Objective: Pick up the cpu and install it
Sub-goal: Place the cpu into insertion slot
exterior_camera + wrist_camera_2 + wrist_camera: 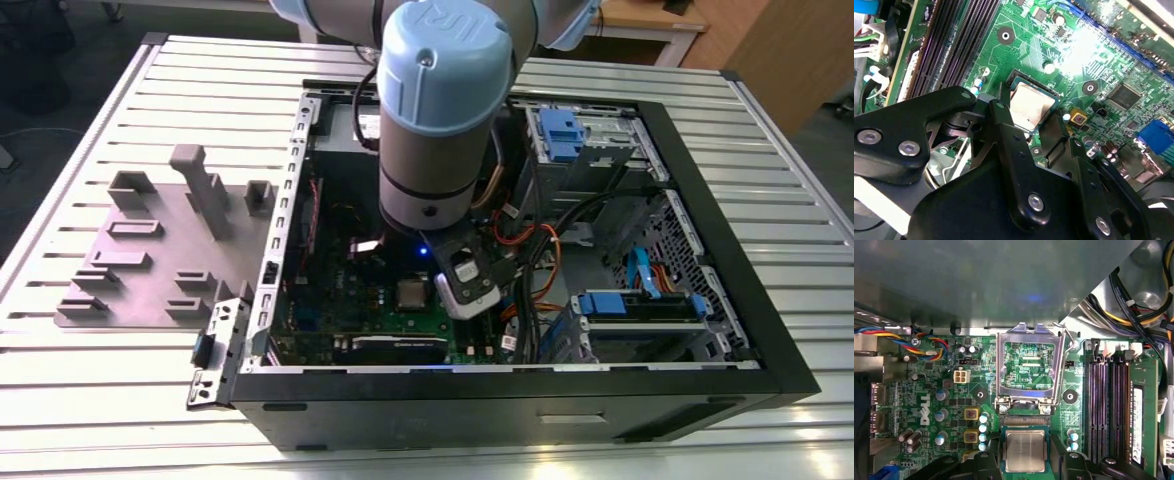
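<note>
**Mia:** Where is the small square chip with the shiny grey metal top?

**Tom:** The cpu point(1025, 450) lies flat in a dark square socket point(1025, 421). It is just beside the hinged end of the silver metal frame point(1000, 365), and the frame is swung open.

**Mia:** Which way does it face?

**Tom:** Shiny side up. It is square, so no side is longer than the others. Its edges run straight along with the edges of the frame.

**Mia:** And the black gripper point(1029, 458)?

**Tom:** It hangs right over the chip, at that same end of the frame. The jaws are closed on the chip, just as wide as it is. One black finger point(986, 462) stands on each side. In the first wrist view there is no gap between each finger and the chip. It has hold of the chip.

**Mia:** What else is near the frame?

**Tom:** The flat green motherboard point(954, 405) lies under it. Long black slots point(1102, 405) run beside it. In the exterior view, the grey and blue robot arm point(441, 120) goes down into the black computer case point(534, 420).
</note>
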Robot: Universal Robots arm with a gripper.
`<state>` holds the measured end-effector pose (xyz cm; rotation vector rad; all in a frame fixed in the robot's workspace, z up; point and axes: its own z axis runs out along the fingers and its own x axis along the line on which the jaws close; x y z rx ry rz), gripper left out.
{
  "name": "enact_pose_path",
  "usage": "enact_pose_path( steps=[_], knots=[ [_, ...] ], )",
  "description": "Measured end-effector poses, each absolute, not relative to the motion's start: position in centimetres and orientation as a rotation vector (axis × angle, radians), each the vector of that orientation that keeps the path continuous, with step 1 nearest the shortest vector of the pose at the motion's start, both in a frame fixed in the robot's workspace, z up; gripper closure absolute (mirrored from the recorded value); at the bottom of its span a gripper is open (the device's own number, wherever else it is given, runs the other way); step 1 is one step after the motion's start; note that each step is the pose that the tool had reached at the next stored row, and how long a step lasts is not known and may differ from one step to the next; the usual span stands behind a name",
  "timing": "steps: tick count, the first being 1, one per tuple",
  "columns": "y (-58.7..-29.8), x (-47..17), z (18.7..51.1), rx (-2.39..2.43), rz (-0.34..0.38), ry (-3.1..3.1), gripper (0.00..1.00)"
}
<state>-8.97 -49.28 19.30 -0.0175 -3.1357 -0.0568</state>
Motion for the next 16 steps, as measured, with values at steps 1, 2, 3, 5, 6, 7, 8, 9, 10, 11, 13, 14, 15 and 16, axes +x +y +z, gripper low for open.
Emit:
enact_pose_path(
  steps=[1,2,3,5,6,7,8,9,10,11,13,14,15,16],
  knots=[
    [-49.28,-8.97,19.26,-0.017,-0.058,-3.136,0.53],
    [-49.28,-8.97,19.22,-0.018,-0.059,-3.136,0.53],
    [-49.27,-8.97,19.18,-0.018,-0.060,-3.136,0.53],
    [-49.26,-8.97,19.10,-0.018,-0.063,-3.136,0.53],
    [-49.25,-8.97,19.05,-0.017,-0.064,-3.136,0.53],
    [-49.24,-8.96,19.00,-0.017,-0.065,-3.136,0.53],
    [-49.24,-8.97,18.97,-0.017,-0.066,-3.135,0.53],
    [-49.24,-8.97,18.95,-0.017,-0.066,-3.135,0.53],
    [-49.25,-8.97,18.94,-0.017,-0.066,-3.135,0.53],
    [-49.24,-8.97,18.93,-0.018,-0.067,-3.135,0.53],
    [-49.24,-8.97,18.91,-0.017,-0.067,-3.135,0.53],
    [-49.24,-8.97,18.91,-0.017,-0.067,-3.135,0.53],
    [-49.24,-8.97,18.90,-0.018,-0.067,-3.135,0.53],
    [-49.24,-8.97,18.90,-0.017,-0.067,-3.135,0.53]
  ],
)
